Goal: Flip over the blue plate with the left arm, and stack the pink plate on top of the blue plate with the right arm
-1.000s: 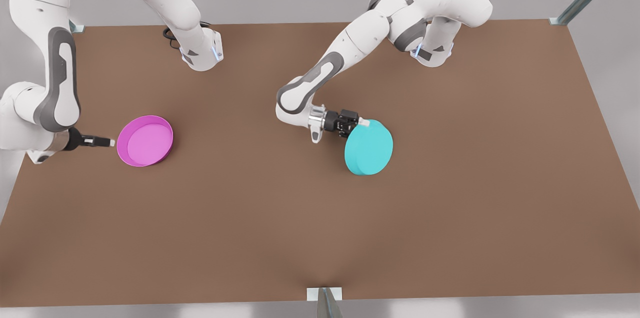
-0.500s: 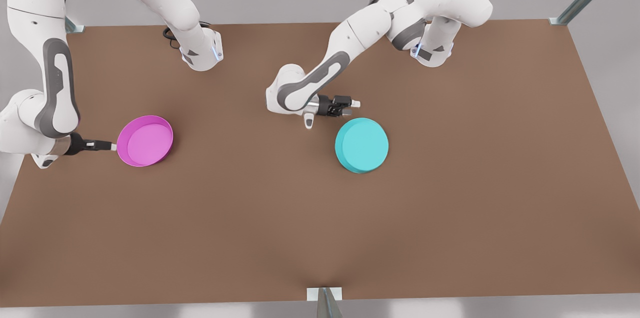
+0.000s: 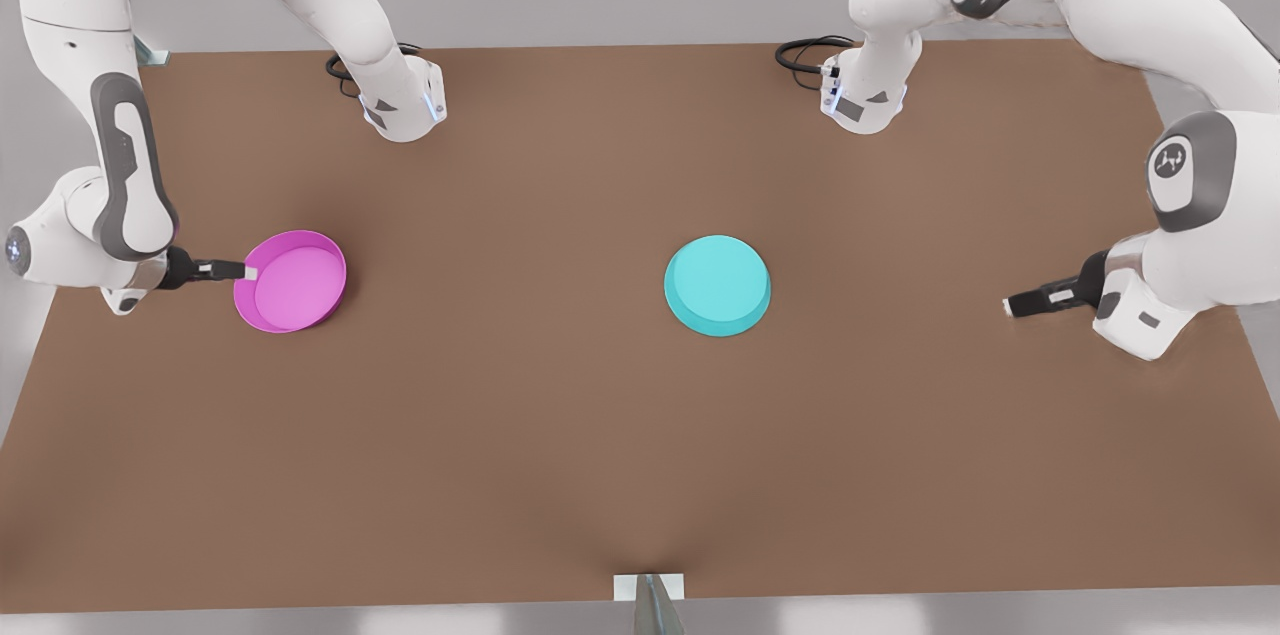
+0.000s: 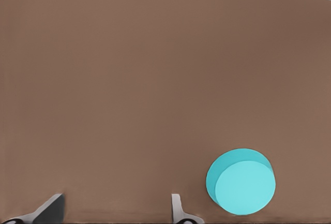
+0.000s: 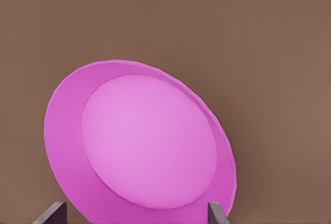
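Observation:
The blue plate (image 3: 717, 285) lies upside down, flat bottom up, near the middle of the brown table; the left wrist view sees it far off (image 4: 242, 181). My left gripper (image 3: 1010, 306) hovers open near the table's edge at the front view's right, well away from the plate, with nothing between its fingers (image 4: 178, 209). The pink plate (image 3: 292, 280) sits right side up at the front view's left. My right gripper (image 3: 247, 271) is open at the plate's rim, its fingers (image 5: 216, 214) spread to either side of the plate's (image 5: 139, 141) near edge.
Both arm bases (image 3: 405, 110) (image 3: 865, 100) stand at the table's back edge with black cables beside them. A metal bracket (image 3: 648, 587) sits at the middle of the front edge. Bare brown tabletop (image 3: 500, 415) lies between the two plates.
The left gripper let go of the tilted blue plate, which dropped flat with its bottom up, then swung away to the front view's right. The right gripper slid up to the pink plate's rim.

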Motion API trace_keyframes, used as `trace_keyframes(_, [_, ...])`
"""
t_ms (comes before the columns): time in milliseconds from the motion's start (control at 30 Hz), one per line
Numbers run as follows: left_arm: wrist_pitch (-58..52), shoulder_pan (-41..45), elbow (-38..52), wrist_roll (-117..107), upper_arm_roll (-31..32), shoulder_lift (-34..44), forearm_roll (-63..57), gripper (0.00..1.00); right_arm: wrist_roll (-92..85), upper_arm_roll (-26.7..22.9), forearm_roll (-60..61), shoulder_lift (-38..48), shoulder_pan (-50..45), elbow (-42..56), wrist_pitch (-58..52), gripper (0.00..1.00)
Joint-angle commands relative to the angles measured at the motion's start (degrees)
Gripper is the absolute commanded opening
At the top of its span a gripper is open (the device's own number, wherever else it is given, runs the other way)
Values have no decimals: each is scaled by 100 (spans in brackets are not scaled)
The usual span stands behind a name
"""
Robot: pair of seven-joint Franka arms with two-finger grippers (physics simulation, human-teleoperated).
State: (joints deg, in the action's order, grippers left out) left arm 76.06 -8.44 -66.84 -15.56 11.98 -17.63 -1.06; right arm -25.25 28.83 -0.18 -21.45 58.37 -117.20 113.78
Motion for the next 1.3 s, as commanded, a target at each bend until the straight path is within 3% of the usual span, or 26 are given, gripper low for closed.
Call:
trace_keyframes(0, [197,44,-442,18,-20,337,-272,100,-6,0,0,0,-1,-13,4,100])
trace_keyframes(33, [795,140,-1506,351,-257,1006,-255,100,3,0,0,0,-1,-22,4,100])
trace_keyframes(67, [1498,492,-2271,783,-705,1182,-254,100,-6,0,0,0,-1,-31,13,100])
trace_keyframes(100, [1763,501,-2396,827,-767,1016,-184,100,-23,0,0,0,8,-31,118,100])
trace_keyframes(1267, [1728,686,-2387,827,-741,831,-219,100,-788,-26,-387,-623,271,-75,839,100])
